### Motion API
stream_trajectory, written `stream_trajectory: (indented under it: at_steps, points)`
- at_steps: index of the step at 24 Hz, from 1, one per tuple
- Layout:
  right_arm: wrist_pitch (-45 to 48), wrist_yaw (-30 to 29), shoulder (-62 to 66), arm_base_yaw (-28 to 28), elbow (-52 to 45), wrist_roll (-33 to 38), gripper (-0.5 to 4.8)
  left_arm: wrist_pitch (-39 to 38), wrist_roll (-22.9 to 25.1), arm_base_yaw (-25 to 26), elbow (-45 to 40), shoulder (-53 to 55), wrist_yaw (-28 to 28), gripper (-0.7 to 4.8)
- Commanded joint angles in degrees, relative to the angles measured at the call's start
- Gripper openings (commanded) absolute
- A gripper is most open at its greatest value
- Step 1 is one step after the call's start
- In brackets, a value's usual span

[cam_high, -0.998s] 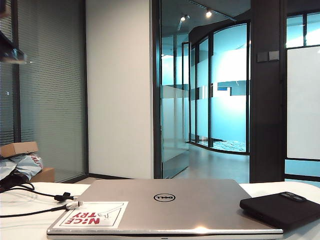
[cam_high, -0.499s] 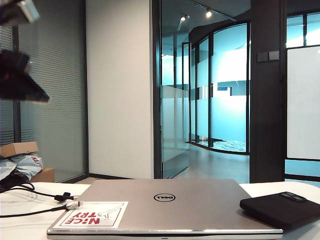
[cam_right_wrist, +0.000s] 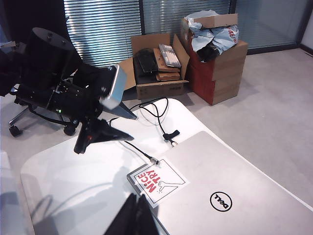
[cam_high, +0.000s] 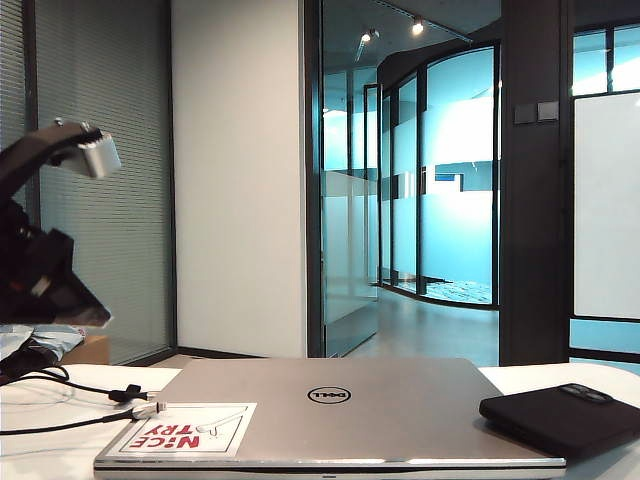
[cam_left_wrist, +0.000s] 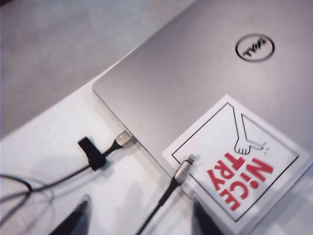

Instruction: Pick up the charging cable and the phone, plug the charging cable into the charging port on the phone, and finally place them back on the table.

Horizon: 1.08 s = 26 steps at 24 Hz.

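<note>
We see the charging cable [cam_left_wrist: 161, 196] lying on the white surface [cam_left_wrist: 44, 147], its plug tip on the laptop's [cam_left_wrist: 205, 63] sticker; the phone [cam_high: 560, 415] rests on the laptop's edge. Our left pincer [cam_right_wrist: 105, 125] hovers above the cable, released — our right pincer [cam_right_wrist: 137, 215] is clenched, empty.

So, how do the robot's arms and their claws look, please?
The left arm is black and bulky, with a silver-grey box-shaped camera on its wrist. The left claw has two slim, black, pointed fingers. Thin black wires run along the arm's body. The right claw shows only two dark, narrow fingers, pressed together. I see no markings on either.
</note>
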Motion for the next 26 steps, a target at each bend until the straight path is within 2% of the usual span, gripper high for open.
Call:
stream_trajectory:
  at_steps: [1,4,7,15,21,26]
  points:
    - [1.0,0.1,-0.1,0.0,0.5,-0.2,-0.02,2.2,12.0,0.0,0.3,2.2,0.1,3.45]
    - [1.0,0.0,-0.1,0.0,0.5,-0.2,-0.02,2.3,17.9,0.0,0.3,3.0,0.1,3.44]
    - [1.0,0.0,-0.2,0.0,0.5,-0.2,-0.02,2.6,21.6,0.0,0.3,3.7,0.1,3.44]
    - [1.0,0.0,-0.2,0.0,0.5,1.6,-0.02,6.6,21.7,0.1,0.3,9.4,0.1,3.44]
    - [1.0,0.0,-0.2,0.0,0.5,1.6,-0.02,8.4,21.7,4.6,1.8,14.2,0.1,3.44]
    - [1.0,0.0,-0.1,0.0,0.5,1.6,-0.02,8.6,23.3,4.6,2.6,15.4,0.1,3.45]
